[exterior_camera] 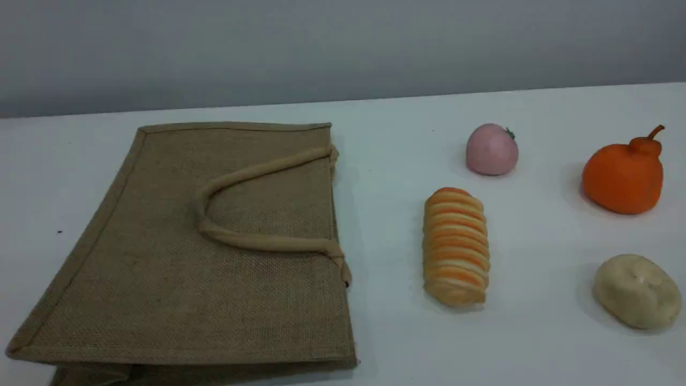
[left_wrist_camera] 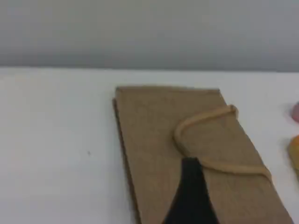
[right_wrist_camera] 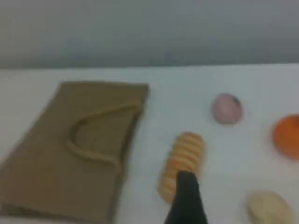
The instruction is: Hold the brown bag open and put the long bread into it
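The brown bag [exterior_camera: 187, 257] lies flat on the left of the white table, its mouth toward the right. One beige handle [exterior_camera: 252, 241] is folded back on top of it. The long bread [exterior_camera: 455, 246] lies lengthwise a little to the right of the bag, apart from it. Neither arm shows in the scene view. In the left wrist view a dark fingertip [left_wrist_camera: 190, 163] hangs above the bag [left_wrist_camera: 154, 135] near its handle. In the right wrist view a dark fingertip [right_wrist_camera: 186, 179] hovers over the near end of the long bread [right_wrist_camera: 184, 156]. Nothing is held by either gripper.
A pink ball [exterior_camera: 491, 149] sits behind the bread. An orange pear-shaped fruit [exterior_camera: 624, 174] stands at the far right, with a pale beige oval lump [exterior_camera: 636, 291] in front of it. A grey wall runs behind the table's far edge.
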